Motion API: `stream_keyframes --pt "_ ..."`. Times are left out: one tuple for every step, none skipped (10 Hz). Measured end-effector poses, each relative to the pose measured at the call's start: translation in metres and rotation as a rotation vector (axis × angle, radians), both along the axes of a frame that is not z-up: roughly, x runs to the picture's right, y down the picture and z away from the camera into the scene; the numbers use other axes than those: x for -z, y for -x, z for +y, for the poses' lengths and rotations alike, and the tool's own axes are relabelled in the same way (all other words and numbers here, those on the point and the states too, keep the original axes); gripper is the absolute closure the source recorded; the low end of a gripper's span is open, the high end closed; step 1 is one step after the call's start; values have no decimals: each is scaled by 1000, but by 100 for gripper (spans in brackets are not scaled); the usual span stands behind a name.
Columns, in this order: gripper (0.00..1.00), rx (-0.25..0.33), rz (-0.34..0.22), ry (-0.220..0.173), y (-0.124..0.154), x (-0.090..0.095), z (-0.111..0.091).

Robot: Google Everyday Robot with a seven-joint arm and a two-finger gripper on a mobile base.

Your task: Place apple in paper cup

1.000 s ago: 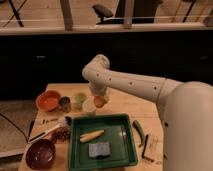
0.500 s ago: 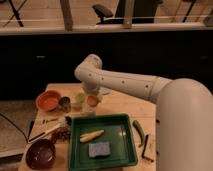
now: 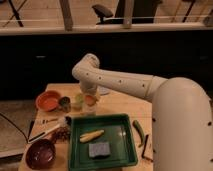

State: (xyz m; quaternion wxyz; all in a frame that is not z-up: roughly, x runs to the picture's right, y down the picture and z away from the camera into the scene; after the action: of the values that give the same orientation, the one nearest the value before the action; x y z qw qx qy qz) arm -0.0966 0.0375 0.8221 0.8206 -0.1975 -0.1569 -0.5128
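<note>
My gripper (image 3: 89,93) hangs just over the cup (image 3: 89,106), with the apple (image 3: 90,99) at its rim below. Whether my jaws grip it, I cannot tell. Off-centre, it could topple the cup.

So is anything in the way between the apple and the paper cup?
Nothing visible is. The apple sits right over the paper cup, just below the gripper. The pale green cup stands beside it, not between.
</note>
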Motion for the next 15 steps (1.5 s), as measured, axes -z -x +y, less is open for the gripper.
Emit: stream_keyframes --pt "100 5 -9 -2 4 -1 -1" --pt "100 9 -10 -2 2 -4 -2" --pt "100 8 -18 0 4 -6 -3" --pt "100 4 -24 3 5 -8 -3" --pt "100 -5 -25 4 1 -11 -5" --pt "100 -4 -32 4 3 -13 -6" --pt "100 -2 -41 7 8 -14 -6" --pt "100 -2 -45 11 8 -15 -5" --pt "100 -6 -49 13 5 -17 -7" --pt "100 -5 -54 15 6 -17 -7" --pt "100 -6 -60 18 8 -18 -7" --pt "100 -12 -64 21 7 -19 -9" --pt "100 -16 -65 23 5 -19 -9" --pt "100 -19 -70 29 5 -20 -9" --pt "100 -22 -76 34 4 -22 -9"
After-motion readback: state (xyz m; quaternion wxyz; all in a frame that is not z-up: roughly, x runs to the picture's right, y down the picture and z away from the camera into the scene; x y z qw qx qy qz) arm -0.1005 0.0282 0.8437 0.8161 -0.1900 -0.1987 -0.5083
